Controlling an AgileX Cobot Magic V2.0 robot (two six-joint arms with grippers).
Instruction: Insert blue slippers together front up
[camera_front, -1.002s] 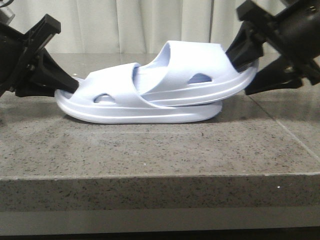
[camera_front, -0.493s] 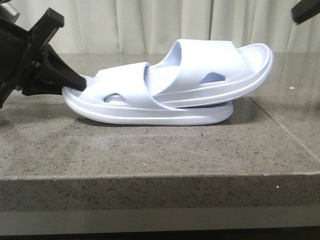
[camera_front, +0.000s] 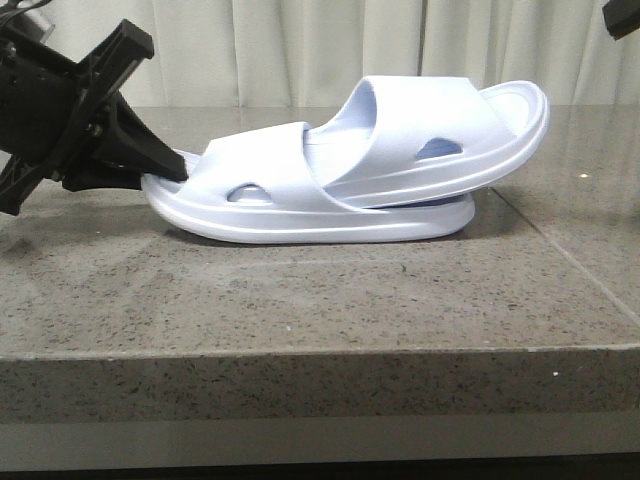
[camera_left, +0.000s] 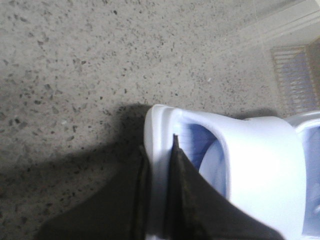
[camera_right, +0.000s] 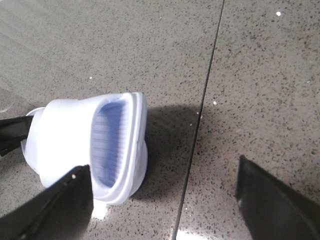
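The two blue slippers lie nested on the stone table. The lower one (camera_front: 300, 225) rests flat, and the upper one (camera_front: 440, 120) is tucked under the lower one's strap, its free end tilted up to the right. My left gripper (camera_front: 175, 170) is shut on the lower slipper's end rim (camera_left: 159, 120), one finger inside and one outside. Only a corner of my right gripper (camera_front: 625, 18) shows at the top right of the front view. In its wrist view the right gripper (camera_right: 162, 170) stands open and empty above the upper slipper's raised end (camera_right: 117, 145).
The speckled grey stone table (camera_front: 300, 300) has a front edge (camera_front: 300, 350) close to the camera. A seam (camera_front: 560, 255) runs through the slab to the right of the slippers. Pale curtains (camera_front: 300, 50) hang behind.
My right gripper let go of the upper slipper and lifted up and away to the right. My left gripper slid the nested pair a little to the right.
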